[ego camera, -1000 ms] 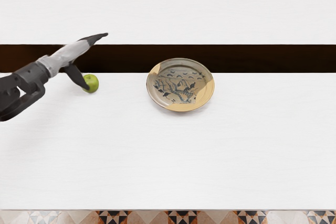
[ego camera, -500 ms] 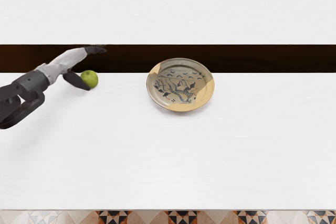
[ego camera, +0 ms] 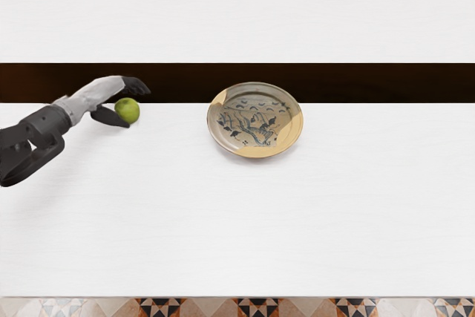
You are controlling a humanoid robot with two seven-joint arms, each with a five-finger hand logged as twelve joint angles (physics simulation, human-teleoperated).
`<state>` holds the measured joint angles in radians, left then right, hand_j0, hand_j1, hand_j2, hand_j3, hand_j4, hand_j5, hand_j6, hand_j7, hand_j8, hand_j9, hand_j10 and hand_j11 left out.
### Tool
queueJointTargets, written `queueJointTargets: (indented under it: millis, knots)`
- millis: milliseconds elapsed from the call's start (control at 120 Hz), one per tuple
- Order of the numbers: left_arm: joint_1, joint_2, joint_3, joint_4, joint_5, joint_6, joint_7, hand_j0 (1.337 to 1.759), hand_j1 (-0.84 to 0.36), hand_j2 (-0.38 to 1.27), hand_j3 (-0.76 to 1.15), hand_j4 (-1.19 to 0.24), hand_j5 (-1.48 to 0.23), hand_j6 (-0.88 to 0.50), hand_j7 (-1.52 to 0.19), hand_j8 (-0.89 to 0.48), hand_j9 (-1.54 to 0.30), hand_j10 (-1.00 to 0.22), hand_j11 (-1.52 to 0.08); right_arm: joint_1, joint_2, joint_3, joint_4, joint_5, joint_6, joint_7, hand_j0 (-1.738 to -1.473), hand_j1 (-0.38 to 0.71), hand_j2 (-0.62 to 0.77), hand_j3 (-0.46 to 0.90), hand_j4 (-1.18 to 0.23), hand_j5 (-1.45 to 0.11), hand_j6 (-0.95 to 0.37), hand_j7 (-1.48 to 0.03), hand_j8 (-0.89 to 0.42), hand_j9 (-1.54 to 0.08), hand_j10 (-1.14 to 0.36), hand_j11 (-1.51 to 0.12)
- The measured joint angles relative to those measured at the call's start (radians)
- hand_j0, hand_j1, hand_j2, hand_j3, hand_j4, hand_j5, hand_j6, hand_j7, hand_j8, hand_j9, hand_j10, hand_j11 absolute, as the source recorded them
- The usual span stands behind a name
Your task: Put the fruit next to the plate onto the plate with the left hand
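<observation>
From the picture's left edge, left hand [ego camera: 104, 96] wrapped around green fruit [ego camera: 128, 111]: fingers [ego camera: 136, 85] curled over its top, thumb against its lower left. Fruit near worktop's [ego camera: 237, 213] far edge, well left of patterned plate [ego camera: 292, 125].

I see the plate [ego camera: 254, 119] on the bench [ego camera: 237, 213], about mid-width and close to the far edge. The fruit [ego camera: 128, 110] is well to the plate's left, apart from it and equally near that edge. My left hand [ego camera: 111, 100] reaches in from the left and closes round the fruit, fingers behind it and thumb in front.
</observation>
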<state>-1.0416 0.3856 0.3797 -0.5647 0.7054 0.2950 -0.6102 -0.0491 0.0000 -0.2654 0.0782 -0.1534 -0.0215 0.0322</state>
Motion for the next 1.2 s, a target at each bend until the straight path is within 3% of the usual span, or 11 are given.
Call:
queueJointTargets:
  millis: [133, 267, 425, 533, 633, 858, 1200]
  knots:
    - [0.002, -0.014, 0.015, 0.010, -0.002, 0.001, 0.001, 1.674, -0.22, -0.08, 0.57, -0.47, -0.59, -0.47, -0.58, -0.48, -0.58, -0.48, -0.57, 0.000, 0.000, 0.000, 0.000, 0.000, 0.000, 0.000, -1.658, -0.35, 0.00, 0.00, 0.00, 0.00, 0.00, 0.00, 0.00, 0.00, 0.00, 0.00]
    - [0.007, -0.013, 0.025, 0.020, -0.001, 0.000, -0.001, 1.615, -0.28, -0.11, 0.65, -0.51, -0.61, -0.45, -0.62, -0.45, -0.62, -0.50, -0.62, 0.000, 0.000, 0.000, 0.000, 0.000, 0.000, 0.000, -1.658, -0.35, 0.00, 0.00, 0.00, 0.00, 0.00, 0.00, 0.00, 0.00, 0.00, 0.00]
    - [0.008, -0.013, 0.029, 0.029, 0.000, -0.002, -0.002, 1.573, -0.33, -0.02, 0.63, -0.54, -0.66, -0.42, -0.67, -0.43, -0.68, -0.52, -0.68, 0.000, 0.000, 0.000, 0.000, 0.000, 0.000, 0.000, -1.658, -0.35, 0.00, 0.00, 0.00, 0.00, 0.00, 0.00, 0.00, 0.00, 0.00, 0.00]
    - [0.008, -0.014, 0.029, 0.033, -0.001, -0.003, -0.002, 1.566, -0.32, 0.00, 0.62, -0.55, -0.69, -0.42, -0.70, -0.42, -0.71, -0.54, -0.71, 0.000, 0.000, 0.000, 0.000, 0.000, 0.000, 0.000, -1.658, -0.35, 0.00, 0.00, 0.00, 0.00, 0.00, 0.00, 0.00, 0.00, 0.00, 0.00]
    - [0.008, -0.013, 0.022, 0.041, -0.006, -0.005, -0.002, 1.533, -0.29, 0.09, 0.41, -0.57, -0.73, -0.46, -0.74, -0.47, -0.75, -0.56, -0.75, 0.000, 0.000, 0.000, 0.000, 0.000, 0.000, 0.000, -1.658, -0.35, 0.00, 0.00, 0.00, 0.00, 0.00, 0.00, 0.00, 0.00, 0.00, 0.00]
    - [0.012, -0.014, -0.064, 0.051, -0.022, -0.005, -0.001, 1.616, -0.31, 0.23, 0.15, -0.60, -0.79, -0.48, -0.79, -0.46, -0.79, -0.60, -0.79, 0.000, 0.000, 0.000, 0.000, 0.000, 0.000, 0.000, -1.658, -0.35, 0.00, 0.00, 0.00, 0.00, 0.00, 0.00, 0.00, 0.00, 0.00, 0.00]
    - [0.031, -0.050, -0.228, -0.003, -0.098, -0.029, 0.000, 1.650, -0.30, 0.30, 0.03, -0.62, -0.83, -0.50, -0.82, -0.46, -0.82, -0.62, -0.81, 0.000, 0.000, 0.000, 0.000, 0.000, 0.000, 0.000, -1.658, -0.35, 0.00, 0.00, 0.00, 0.00, 0.00, 0.00, 0.00, 0.00, 0.00, 0.00]
